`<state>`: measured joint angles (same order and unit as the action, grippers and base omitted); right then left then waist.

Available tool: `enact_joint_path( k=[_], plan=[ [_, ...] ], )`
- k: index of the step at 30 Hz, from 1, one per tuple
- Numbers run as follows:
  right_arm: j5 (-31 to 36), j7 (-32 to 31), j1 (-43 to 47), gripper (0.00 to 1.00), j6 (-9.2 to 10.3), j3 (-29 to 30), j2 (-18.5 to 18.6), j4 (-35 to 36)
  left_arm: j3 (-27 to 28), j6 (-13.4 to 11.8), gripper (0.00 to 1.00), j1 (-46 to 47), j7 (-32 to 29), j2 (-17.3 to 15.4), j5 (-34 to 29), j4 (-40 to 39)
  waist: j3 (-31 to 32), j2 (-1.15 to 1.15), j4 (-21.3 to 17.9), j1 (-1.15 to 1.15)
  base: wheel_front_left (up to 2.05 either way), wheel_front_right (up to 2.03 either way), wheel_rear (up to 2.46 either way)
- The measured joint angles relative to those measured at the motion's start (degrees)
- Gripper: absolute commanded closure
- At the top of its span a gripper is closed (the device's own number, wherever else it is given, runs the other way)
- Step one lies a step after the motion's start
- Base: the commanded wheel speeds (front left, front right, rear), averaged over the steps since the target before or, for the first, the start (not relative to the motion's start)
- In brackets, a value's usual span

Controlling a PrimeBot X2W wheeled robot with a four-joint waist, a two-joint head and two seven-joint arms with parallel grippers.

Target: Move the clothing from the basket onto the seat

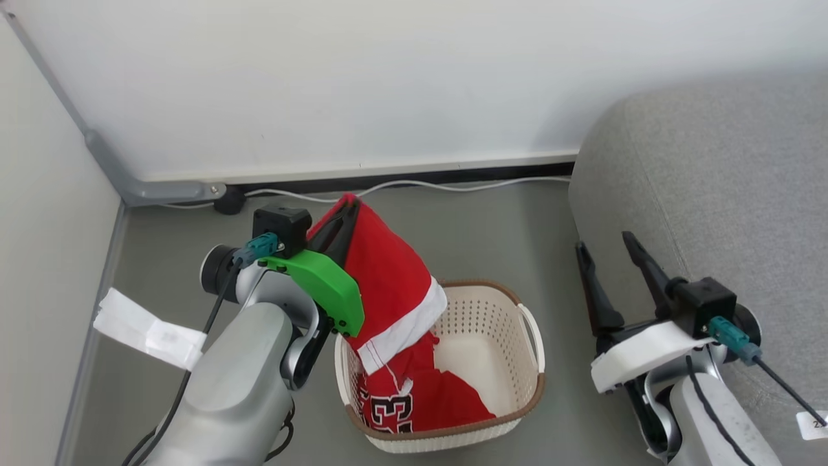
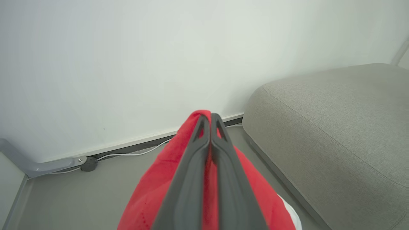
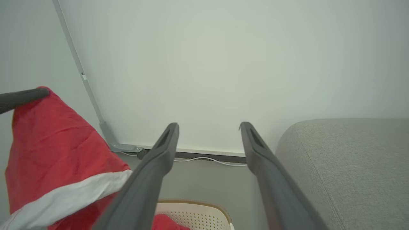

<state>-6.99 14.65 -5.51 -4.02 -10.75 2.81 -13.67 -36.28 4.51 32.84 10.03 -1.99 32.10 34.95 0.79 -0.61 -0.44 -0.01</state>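
My left gripper (image 1: 349,206) is shut on a red garment with a wide white hem band (image 1: 388,278), which hangs from it above the left side of the cream basket (image 1: 511,317). In the left wrist view the closed gripper (image 2: 210,117) pinches the red cloth (image 2: 153,188) at its top. The red "23" jersey (image 1: 414,395) lies in the basket's near left corner. My right gripper (image 1: 605,241) stands open and empty between the basket and the grey sofa (image 1: 724,181). Its spread gripper (image 3: 208,126) points at the wall, with the hanging garment (image 3: 60,150) at the left.
A white wall and baseboard run behind, with a white cable (image 1: 414,188) on the grey floor. A grey bracket (image 1: 149,188) sits in the left corner. A white paper strip (image 1: 145,327) hangs from my left arm's cable. Open floor lies between basket and sofa.
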Motion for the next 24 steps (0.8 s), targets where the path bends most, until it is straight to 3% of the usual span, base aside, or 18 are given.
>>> enact_joint_path(
  k=[9,24],
  plan=[
    [1.0,0.0,0.4,0.00,-1.02,-4.4,0.0,-2.0,-2.0,0.0,1.00,0.1,-3.0,0.0,0.1,-4.2,2.6,0.00,1.1,0.00,0.00,0.00,0.00],
    [4.1,-0.1,1.3,0.00,-2.16,-11.5,0.0,-12.3,-6.5,-0.4,1.00,1.8,-8.0,0.0,2.1,-12.5,2.6,0.00,3.4,0.00,0.00,0.00,0.00]
  ],
)
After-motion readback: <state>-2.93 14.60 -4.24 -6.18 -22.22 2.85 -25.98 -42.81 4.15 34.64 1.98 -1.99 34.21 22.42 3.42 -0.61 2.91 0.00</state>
